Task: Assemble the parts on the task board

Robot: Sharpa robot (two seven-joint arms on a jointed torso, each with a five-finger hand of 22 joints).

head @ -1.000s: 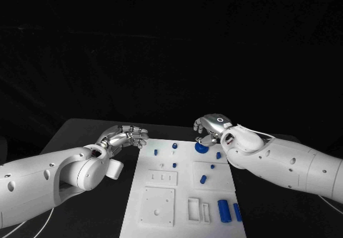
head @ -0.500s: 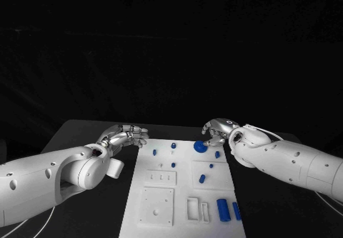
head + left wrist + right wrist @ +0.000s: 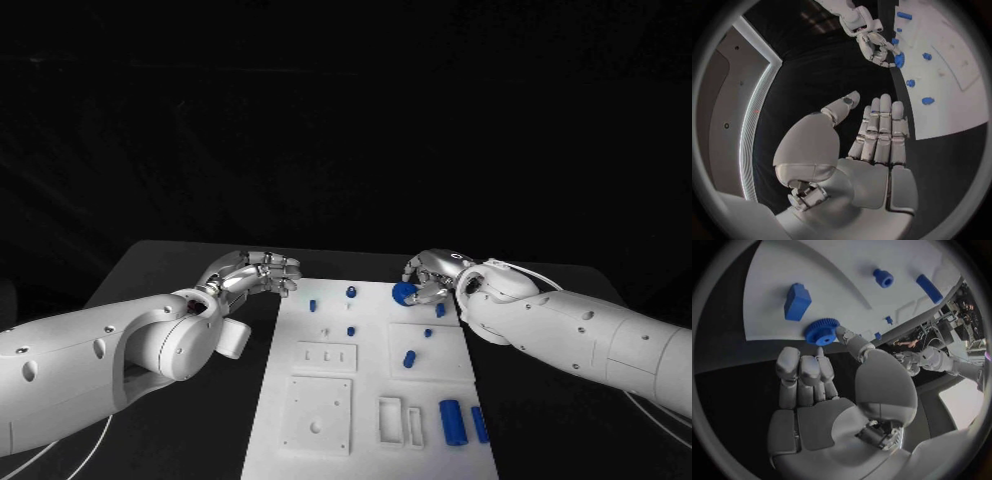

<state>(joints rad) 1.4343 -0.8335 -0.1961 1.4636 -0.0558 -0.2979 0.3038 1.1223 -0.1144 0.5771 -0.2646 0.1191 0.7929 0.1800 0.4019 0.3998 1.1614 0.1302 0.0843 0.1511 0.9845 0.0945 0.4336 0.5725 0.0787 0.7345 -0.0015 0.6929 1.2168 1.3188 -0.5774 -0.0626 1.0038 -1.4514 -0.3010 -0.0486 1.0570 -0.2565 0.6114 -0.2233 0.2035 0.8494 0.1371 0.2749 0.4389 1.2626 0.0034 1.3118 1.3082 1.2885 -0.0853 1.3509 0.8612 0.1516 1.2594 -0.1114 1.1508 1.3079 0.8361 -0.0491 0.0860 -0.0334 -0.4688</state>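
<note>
black tabletop surrounds the white task board (image 3: pixel 368 400). at the board's far right corner the right hand (image 3: pixel 433 272) reaches around a blue gear (image 3: pixel 405 293) resting on the surface, thumb and fingertips not yet closed on its rim. if the hold is shallow, the gear could slip or tilt and miss its seat. beside the board's far left edge, the left hand (image 3: pixel 257 274) hovers empty, fingers straight and together.
</note>
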